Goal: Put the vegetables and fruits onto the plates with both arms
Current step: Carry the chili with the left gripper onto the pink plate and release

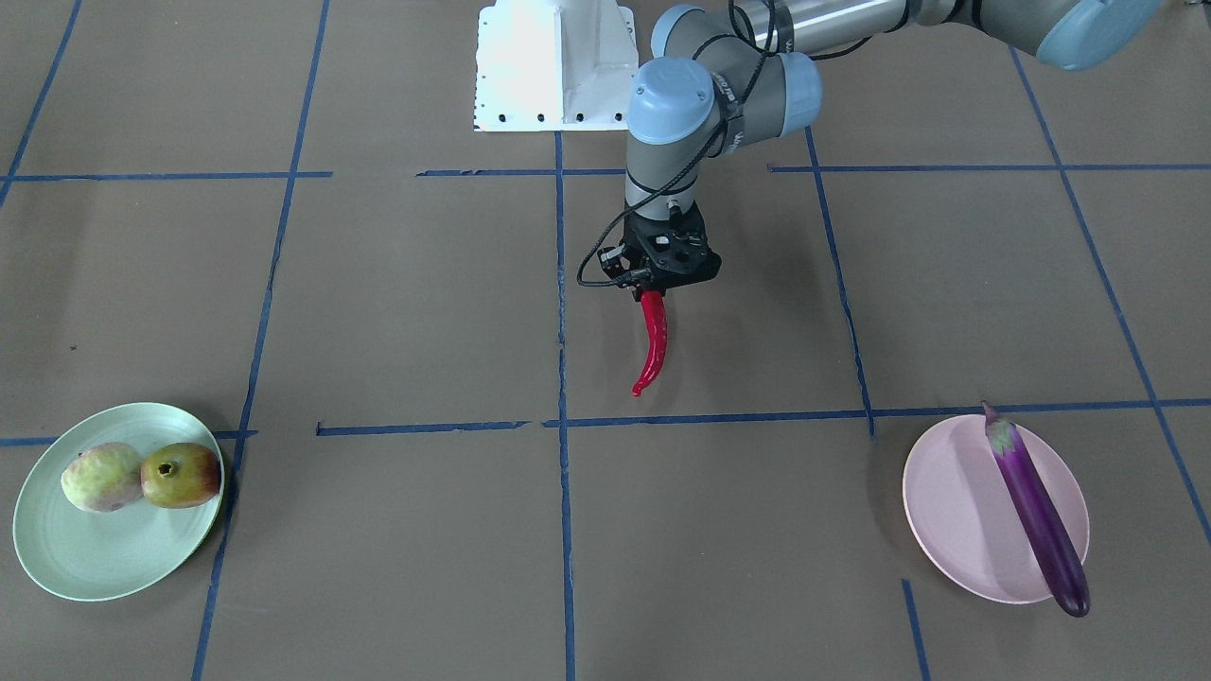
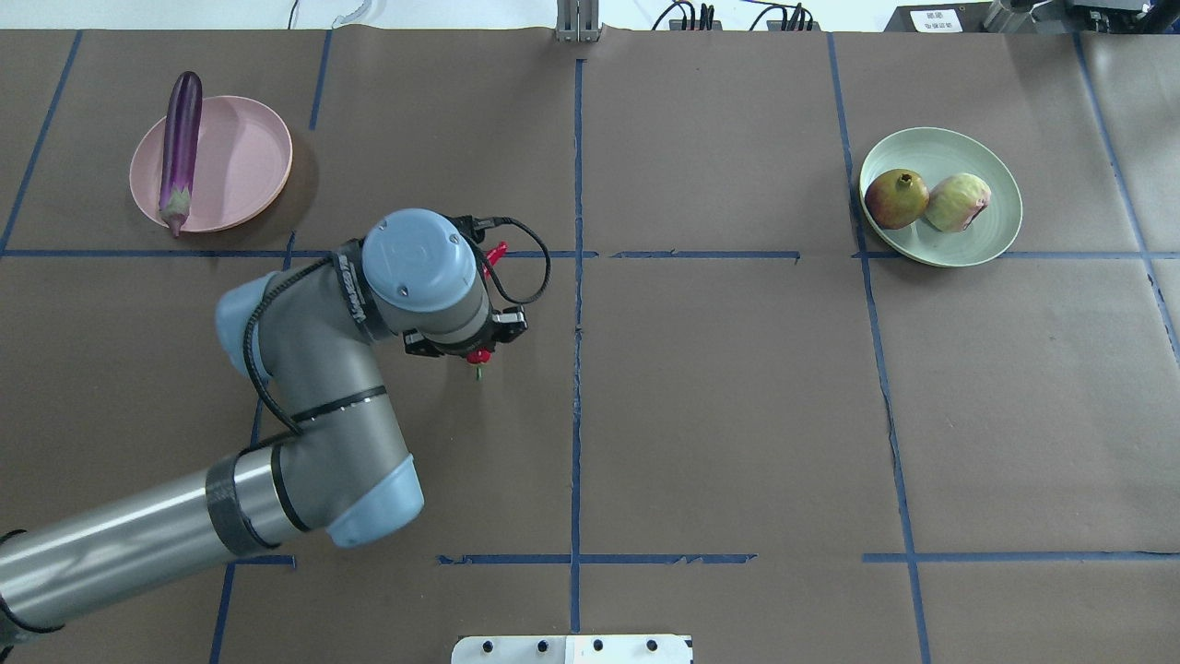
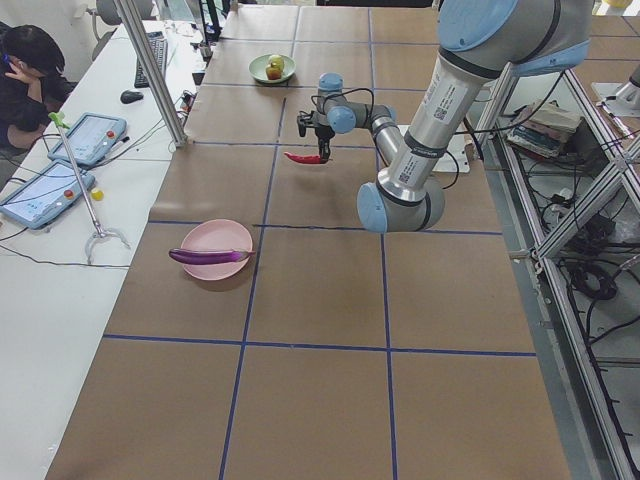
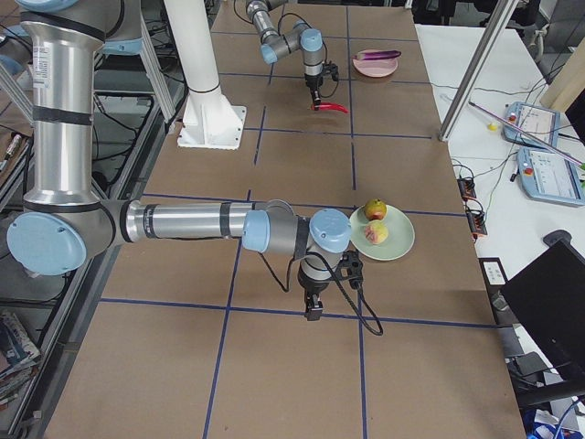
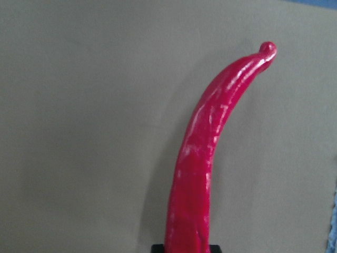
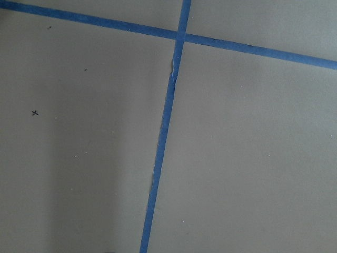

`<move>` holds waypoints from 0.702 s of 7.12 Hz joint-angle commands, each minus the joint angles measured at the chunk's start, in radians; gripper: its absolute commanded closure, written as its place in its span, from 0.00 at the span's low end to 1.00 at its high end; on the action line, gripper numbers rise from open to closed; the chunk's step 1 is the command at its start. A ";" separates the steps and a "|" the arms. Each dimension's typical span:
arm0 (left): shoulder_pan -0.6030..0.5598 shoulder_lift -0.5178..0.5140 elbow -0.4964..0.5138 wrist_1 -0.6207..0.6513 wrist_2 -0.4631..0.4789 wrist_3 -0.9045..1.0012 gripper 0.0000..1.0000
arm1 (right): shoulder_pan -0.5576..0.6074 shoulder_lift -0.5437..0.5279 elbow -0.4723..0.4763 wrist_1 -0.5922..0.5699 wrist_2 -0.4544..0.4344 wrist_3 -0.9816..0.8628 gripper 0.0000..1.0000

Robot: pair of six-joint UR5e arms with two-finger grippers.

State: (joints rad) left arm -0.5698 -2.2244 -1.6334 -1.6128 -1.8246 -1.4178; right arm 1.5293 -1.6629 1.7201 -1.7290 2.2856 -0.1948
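Far left: eggplant (image 2: 181, 148) lies on pink plate (image 2: 244, 157), ends overhanging the rim. Centre-left: left gripper (image 1: 651, 291) clamped on chili pepper (image 1: 653, 345), held off the table. Far right: two fruits (image 2: 896, 198) touching on green plate (image 2: 968, 244). Right gripper (image 4: 313, 311) near that plate; can't tell its jaw state.

The left arm (image 2: 304, 387) reaches forward, its left gripper (image 1: 653, 287) pointing down, clamped on the chili pepper (image 1: 653, 345). The right arm (image 4: 183, 222) stretches level, right gripper (image 4: 313, 309) pointing down, jaw state unclear.
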 commanded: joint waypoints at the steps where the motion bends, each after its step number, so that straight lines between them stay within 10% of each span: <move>1: -0.239 0.072 0.009 -0.001 -0.153 0.095 1.00 | 0.000 0.000 -0.001 0.000 0.002 0.000 0.00; 5: -0.481 0.094 0.280 -0.022 -0.168 0.535 1.00 | 0.000 0.000 -0.001 -0.001 0.002 0.000 0.00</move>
State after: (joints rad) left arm -1.0023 -2.1312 -1.4409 -1.6274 -1.9904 -1.0044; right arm 1.5294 -1.6628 1.7196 -1.7297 2.2871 -0.1948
